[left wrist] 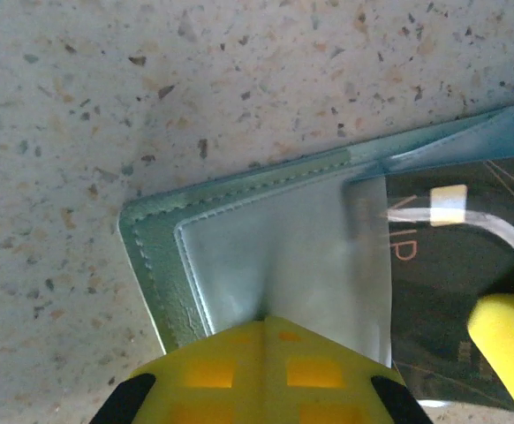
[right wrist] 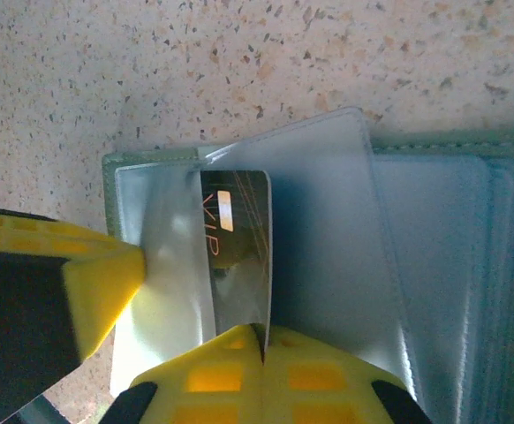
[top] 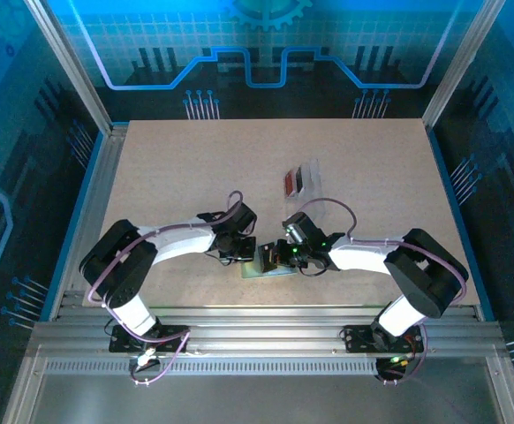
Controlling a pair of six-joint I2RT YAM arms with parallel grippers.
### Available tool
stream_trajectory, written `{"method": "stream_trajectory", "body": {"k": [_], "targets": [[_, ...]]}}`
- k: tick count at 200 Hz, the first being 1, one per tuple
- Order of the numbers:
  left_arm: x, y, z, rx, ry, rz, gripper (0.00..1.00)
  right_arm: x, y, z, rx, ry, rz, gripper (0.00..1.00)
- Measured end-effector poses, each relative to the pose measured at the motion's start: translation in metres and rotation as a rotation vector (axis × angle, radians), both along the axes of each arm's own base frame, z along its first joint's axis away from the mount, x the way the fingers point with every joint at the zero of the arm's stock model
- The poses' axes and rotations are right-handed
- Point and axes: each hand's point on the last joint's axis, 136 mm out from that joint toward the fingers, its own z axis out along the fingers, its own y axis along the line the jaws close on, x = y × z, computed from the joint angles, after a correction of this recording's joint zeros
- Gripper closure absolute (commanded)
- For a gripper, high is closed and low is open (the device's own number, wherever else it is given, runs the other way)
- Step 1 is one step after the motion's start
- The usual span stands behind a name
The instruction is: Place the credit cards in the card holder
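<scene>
The card holder [top: 259,269] lies open on the table near the front edge, pale green with clear inner pockets [right wrist: 434,256]. My left gripper [left wrist: 270,320] is shut on a clear pocket flap of the card holder [left wrist: 151,238], pinching it up. My right gripper [right wrist: 262,334] is shut on the lower edge of a black credit card [right wrist: 238,221] marked VIP, which stands on edge with its far end inside a pocket. That black card [left wrist: 442,265] lies at the right of the left wrist view. A red credit card [top: 291,182] lies further back on the table.
A dark flat piece [top: 303,177] and a clear plastic pouch [top: 315,170] lie beside the red card. The two grippers [top: 250,256] [top: 276,256] nearly touch over the holder. The left gripper's yellow finger [right wrist: 89,283] sits just left of the black card. Metal rails run along the table's front.
</scene>
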Motion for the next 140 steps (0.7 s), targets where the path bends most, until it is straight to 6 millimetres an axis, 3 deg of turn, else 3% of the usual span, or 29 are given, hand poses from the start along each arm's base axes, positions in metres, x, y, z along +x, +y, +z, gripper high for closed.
{"method": "stream_trajectory", "body": {"k": [140], "targets": [[-0.0008,0.0003,-0.0024,-0.064,-0.070,0.000,1.00,-0.0039,-0.0053,-0.0030,0.052,0.018,-0.077,1.00]]}}
